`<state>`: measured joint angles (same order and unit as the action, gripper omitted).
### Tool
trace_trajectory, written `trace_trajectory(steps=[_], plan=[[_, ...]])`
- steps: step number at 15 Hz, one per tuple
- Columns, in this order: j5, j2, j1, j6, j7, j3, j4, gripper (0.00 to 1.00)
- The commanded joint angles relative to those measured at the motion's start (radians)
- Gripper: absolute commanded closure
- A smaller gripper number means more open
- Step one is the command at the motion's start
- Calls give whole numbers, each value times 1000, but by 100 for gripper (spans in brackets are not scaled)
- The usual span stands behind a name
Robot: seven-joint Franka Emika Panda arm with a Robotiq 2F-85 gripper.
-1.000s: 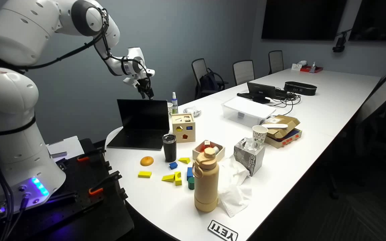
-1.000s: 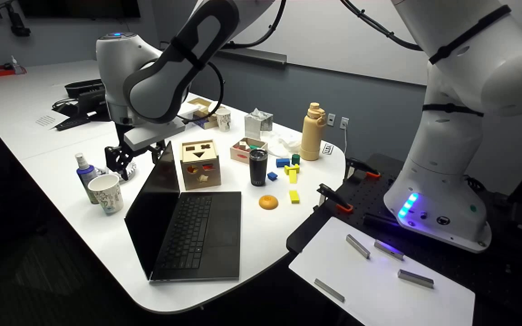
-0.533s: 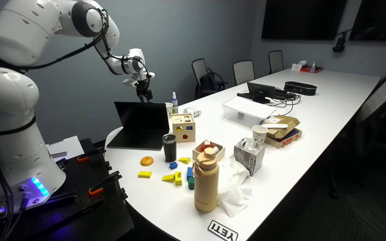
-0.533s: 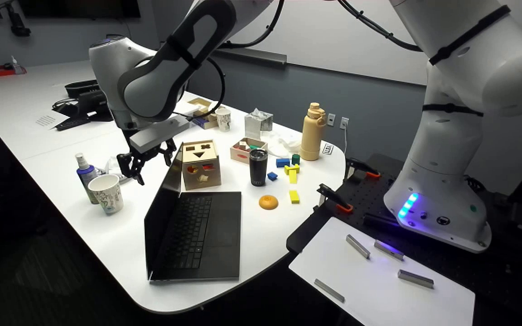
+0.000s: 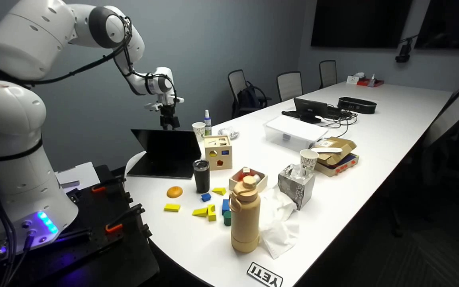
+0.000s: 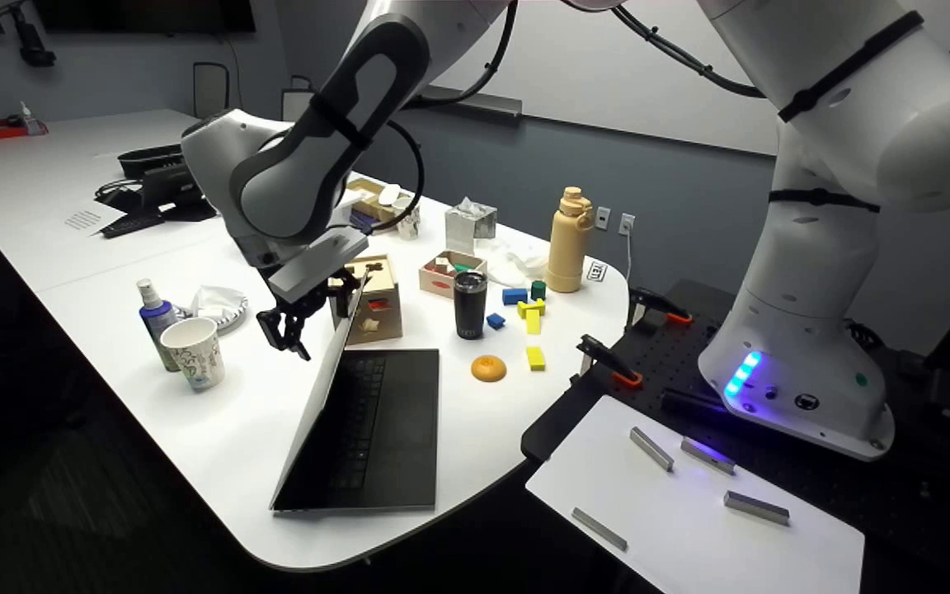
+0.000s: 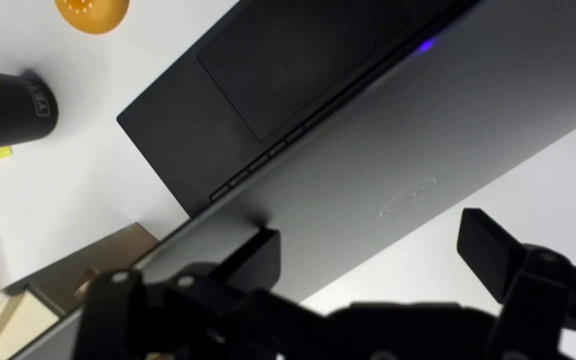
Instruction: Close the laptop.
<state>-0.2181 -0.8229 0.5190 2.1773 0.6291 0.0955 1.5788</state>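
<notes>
Wrist view | my gripper (image 7: pixel 370 241) spread, empty, behind tilted laptop lid (image 7: pixel 378 160) | likely closing push | next: I'd press forward-down

On the table (image 5: pixel 381 131), the count shows one laptop (image 6: pixel 401 445), one desk screen (image 5: pixel 310 107), one tumbler (image 5: pixel 202 178), one flask (image 5: pixel 246 219), one spray bottle (image 5: pixel 207 123), one sorting cube (image 5: pixel 218 154), one open box (image 6: pixel 430 283), one tissue box (image 5: pixel 292 192), one lidded bin (image 5: pixel 295 126) and two paper cups (image 6: pixel 192 355). Loose shapes (image 5: pixel 212 212) outside the open box number eight: four yellow blocks (image 5: pixel 172 207), two blue blocks (image 5: pixel 225 205), one green block (image 5: pixel 227 218), one orange dome (image 5: pixel 174 191). Arm (image 5: pixel 26 40): one. Gripper (image 7: pixel 373 250): one. Clamps (image 6: pixel 609 357): two. Metal bars (image 6: pixel 757 506): four. Wall outlets (image 6: pixel 627 224): two. Wall screens (image 5: pixel 361 23): two.
</notes>
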Motion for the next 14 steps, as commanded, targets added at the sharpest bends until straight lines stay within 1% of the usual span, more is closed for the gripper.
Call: trace_trajectory(steps=[1,5,8,14], plan=[[47,-7,-10,-33,-21,7,54,0],[78,-10,-23,-29,-17,6,104,0],[92,-10,-29,5,-9,2,145,0],[106,-28,-34,176,-4,0,243,0]])
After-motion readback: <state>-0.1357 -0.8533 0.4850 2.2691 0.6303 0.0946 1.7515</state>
